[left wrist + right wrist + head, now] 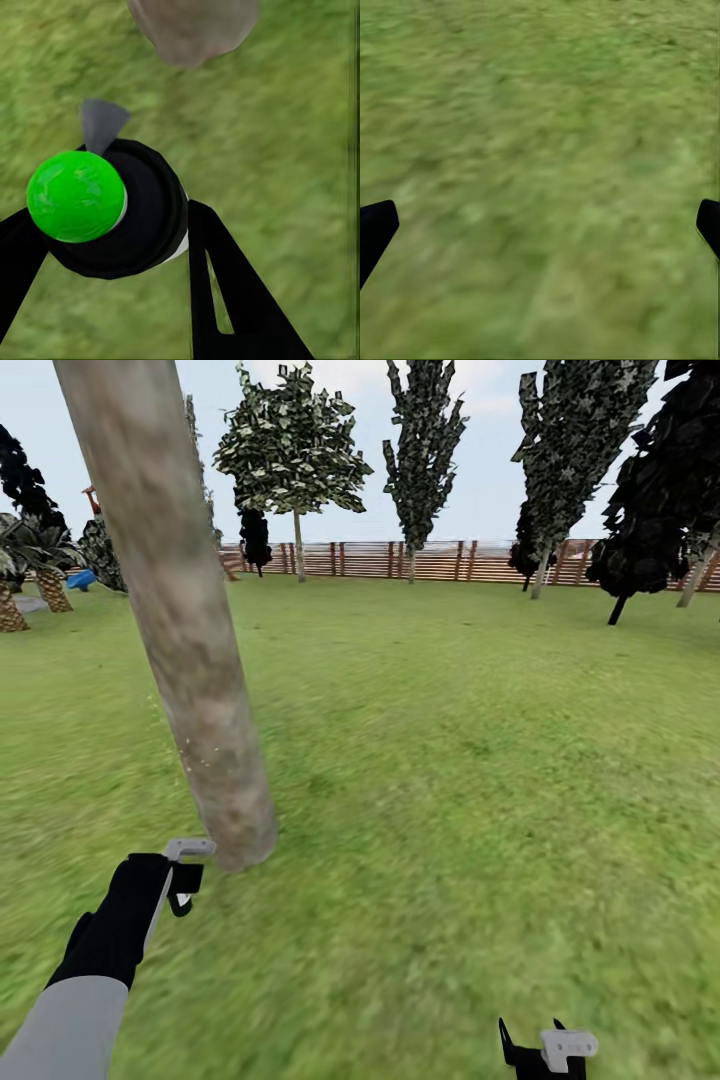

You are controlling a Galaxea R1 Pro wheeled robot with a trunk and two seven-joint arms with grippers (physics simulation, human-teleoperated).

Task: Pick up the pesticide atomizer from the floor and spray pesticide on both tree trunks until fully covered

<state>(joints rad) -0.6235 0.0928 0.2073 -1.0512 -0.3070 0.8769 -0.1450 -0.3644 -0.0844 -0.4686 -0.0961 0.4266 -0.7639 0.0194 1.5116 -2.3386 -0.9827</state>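
1. Grey-brown mottled bark on the tree trunk (185,640): thick, branchless, leaning in the head view, base on the grass (450,760) just beyond the left gripper (182,880).
2. A few white specks of pesticide (182,745) dotted on the lower bark, too fine to map further.
3. Left gripper closed around the pesticide atomizer (120,210): bright green rounded cap, black cylindrical body, a strip of white at the side, grey wedge-shaped nozzle pointing ahead toward the trunk base (193,28).
4. Black fingers (232,300) flanking the atomizer body on both sides, in contact.
5. Right gripper (540,225) spread wide, nothing between its tips, grass beneath; well apart from the trunk, low at the right of the head view (545,1050).
6. Brown slatted fence (440,560) far ahead of both grippers, dark narrow trees (425,450) along it.
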